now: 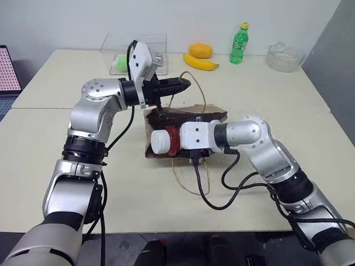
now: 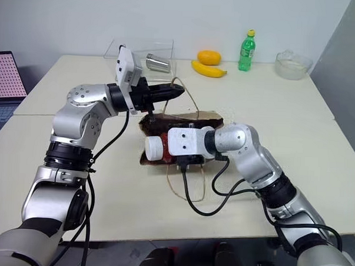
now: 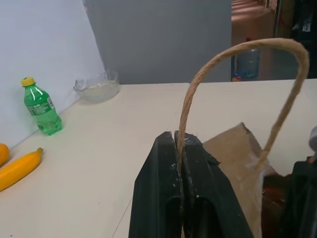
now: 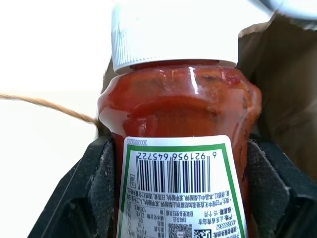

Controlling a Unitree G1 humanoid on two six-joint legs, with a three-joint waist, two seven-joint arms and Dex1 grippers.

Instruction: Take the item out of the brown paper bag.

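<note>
Gripping the red bottle across its body, between the two black fingers of the right gripper, jaws spread wide around the label and pressed against both flanks. Lying on its side over the mouth of the brown paper bag, white cap aimed toward the robot's left, base toward the right wrist, so long axis runs across the table and roughly square to the grip. Mostly clear of the paper already; whether the base has fully cleared the bag's mouth cannot be told. Pinching one string handle in the left gripper, fingers pressed flat together on the cord, loop arching up and back down to the bag's edge, holding the bag in place. Lying loose on the table toward the robot, a second handle.

Nearer arm: the right, already on the bottle; judged next move, drawing it off to one side, away from the paper, and setting it down on bare table.

Writing: a barcode on the label with digits printed upside down in the wrist view, appearing to read 6 921956 645722, above small lines too fine to read. No brand name legible. Well apart at the table's far edge, a green bottle, label unreadable.
</note>
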